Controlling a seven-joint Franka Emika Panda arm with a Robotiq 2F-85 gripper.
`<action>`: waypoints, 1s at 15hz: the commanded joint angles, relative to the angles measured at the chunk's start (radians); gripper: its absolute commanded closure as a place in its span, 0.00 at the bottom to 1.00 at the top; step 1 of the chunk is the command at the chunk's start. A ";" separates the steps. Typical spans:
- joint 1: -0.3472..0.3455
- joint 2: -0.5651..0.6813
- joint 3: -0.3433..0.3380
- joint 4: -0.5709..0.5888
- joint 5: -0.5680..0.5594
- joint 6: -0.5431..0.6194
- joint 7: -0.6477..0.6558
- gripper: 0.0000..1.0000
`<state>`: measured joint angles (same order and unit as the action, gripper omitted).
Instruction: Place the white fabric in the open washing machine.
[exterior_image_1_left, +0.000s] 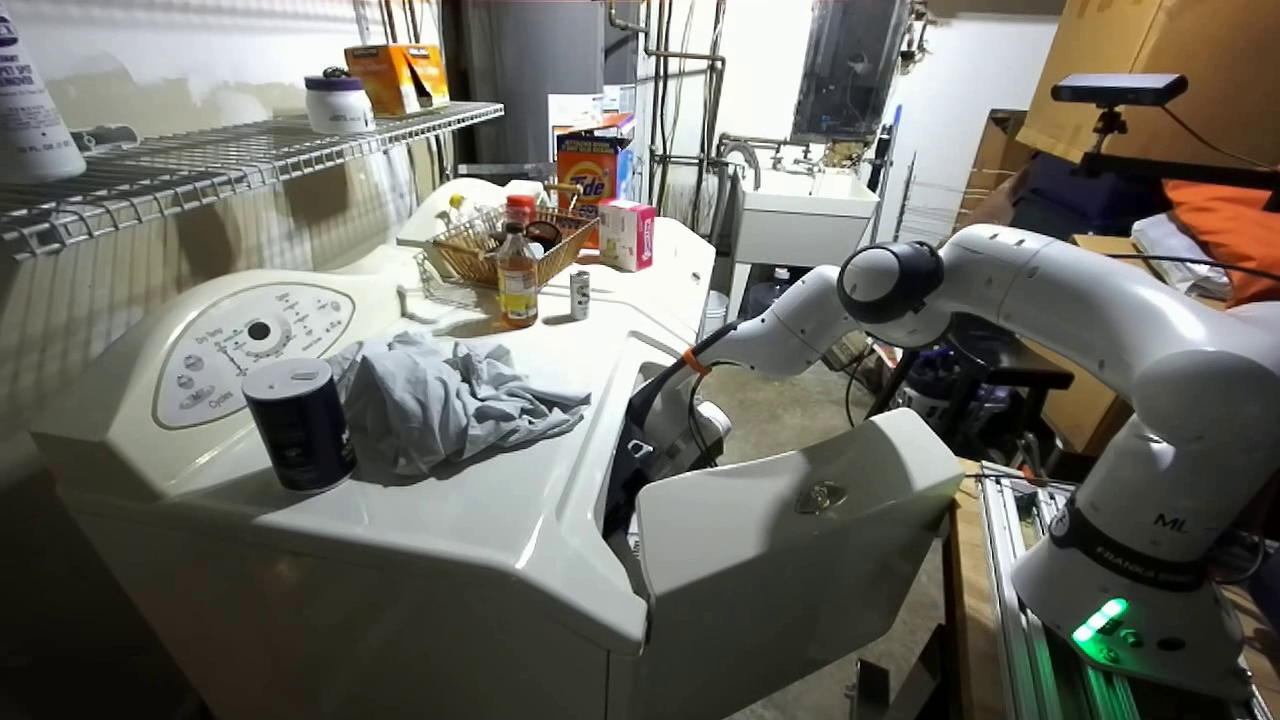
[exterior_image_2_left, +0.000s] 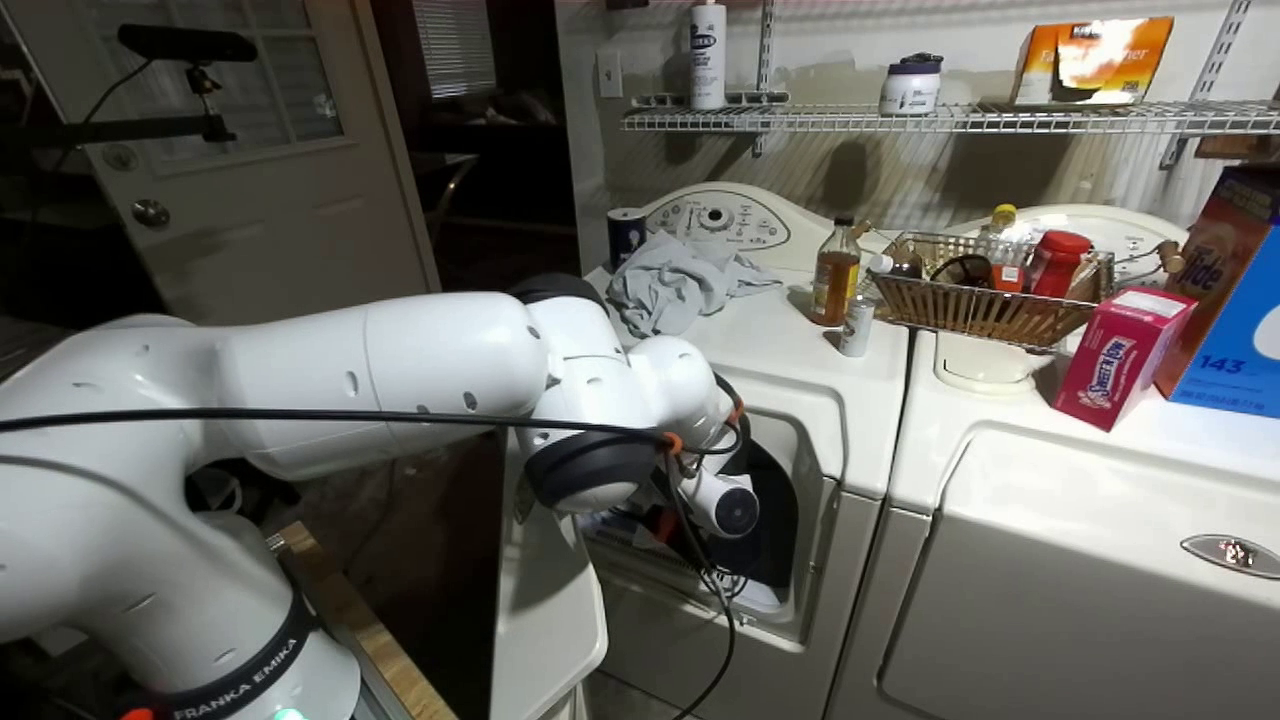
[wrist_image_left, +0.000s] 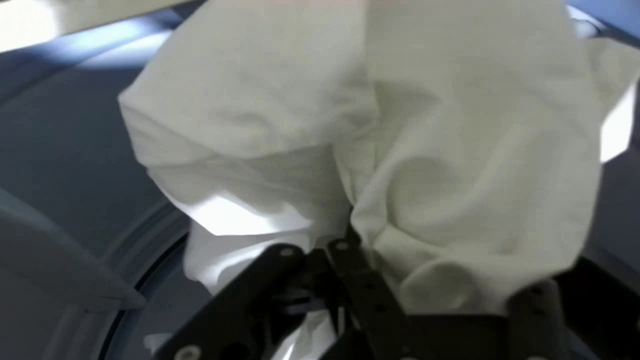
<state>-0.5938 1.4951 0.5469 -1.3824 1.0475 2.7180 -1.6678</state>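
White fabric fills much of the wrist view, bunched close to the camera. My gripper is at the bottom of that view, with black links against the fabric. The fabric covers the fingertips, so I cannot tell how far the jaws are apart. In both exterior views the arm reaches into the front opening of the white washing machine, whose door stands open. The gripper tips are hidden inside. Another crumpled pale grey-white cloth lies on top of the machine.
A dark canister, a brown bottle and a small can stand on top. A wicker basket and a pink box are on the neighbouring machine. A wire shelf hangs above. The open door is beside the arm.
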 joint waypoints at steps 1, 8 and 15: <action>0.058 -0.002 -0.049 0.140 0.185 -0.122 -0.119 0.39; 0.077 0.035 -0.060 0.178 0.124 -0.085 -0.027 0.00; 0.209 -0.036 -0.244 0.135 0.094 0.065 0.159 0.00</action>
<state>-0.4908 1.4446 0.3992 -1.3586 1.1234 2.7325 -1.6275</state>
